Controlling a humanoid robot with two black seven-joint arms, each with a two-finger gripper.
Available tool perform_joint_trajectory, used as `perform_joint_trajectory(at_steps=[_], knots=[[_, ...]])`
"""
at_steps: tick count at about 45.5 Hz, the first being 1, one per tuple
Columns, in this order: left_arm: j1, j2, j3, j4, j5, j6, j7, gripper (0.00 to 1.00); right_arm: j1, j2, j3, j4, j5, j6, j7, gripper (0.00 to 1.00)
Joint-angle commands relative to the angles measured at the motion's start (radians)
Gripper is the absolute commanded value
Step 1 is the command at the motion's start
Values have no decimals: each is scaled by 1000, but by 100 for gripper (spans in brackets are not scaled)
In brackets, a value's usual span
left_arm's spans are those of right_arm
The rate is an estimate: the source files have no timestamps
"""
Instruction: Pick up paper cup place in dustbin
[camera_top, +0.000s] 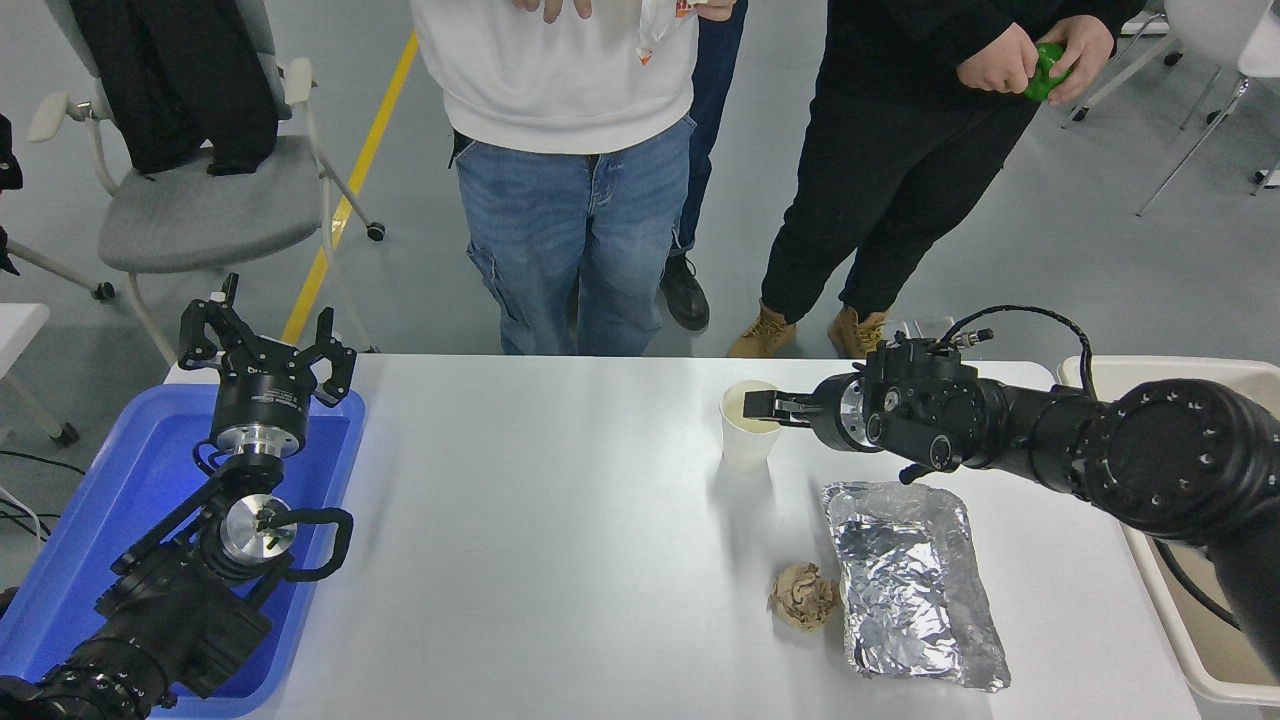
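The small white tapered paper cup (748, 428) stands upright and mouth-up on the white tabletop (560, 520), toward its far edge and right of centre. The crumpled silver foil packet (912, 585) and the crumpled brown paper ball (803, 597) lie well apart from it on the near side. The right hand (757, 408) comes in sideways from the right, its black fingertips at the cup's rolled rim and partly over the cream mouth; whether they already pinch the wall or only hover there, I cannot tell.

By my judgement the cup is very light, looks empty, and has a thin, soft wall that buckles under a hard squeeze. The rolled rim is its stiffest part, so a gentle pinch of the wall just under the rim, one finger inside and one outside, should hold it. A sideways nudge would tip it easily.

The large beige rectangular plastic dustbin (1180, 660) sits off the tabletop's right edge, mostly behind the right arm. The left hand (267, 352) is parked, fingers spread wide, over the blue plastic tray (90, 530) at the lower left
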Motion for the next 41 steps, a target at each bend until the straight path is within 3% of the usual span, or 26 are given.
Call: perform_joint_trajectory(at_steps=[1, 3, 25, 34, 41], knots=[[0, 0, 0, 0, 0, 0, 0, 99, -16, 3, 9, -14, -36, -1, -1, 11], [0, 0, 0, 0, 0, 0, 0, 99, -16, 3, 10, -12, -39, -1, 1, 0], [0, 0, 0, 0, 0, 0, 0, 99, 81, 1, 40, 115, -85, 8, 1, 0], [0, 2, 0, 0, 0, 0, 0, 99, 354, -153, 11, 385, -91, 31, -7, 0], [2, 2, -1, 0, 0, 0, 0, 99, 656, -313, -68, 638, -88, 140, -13, 0]])
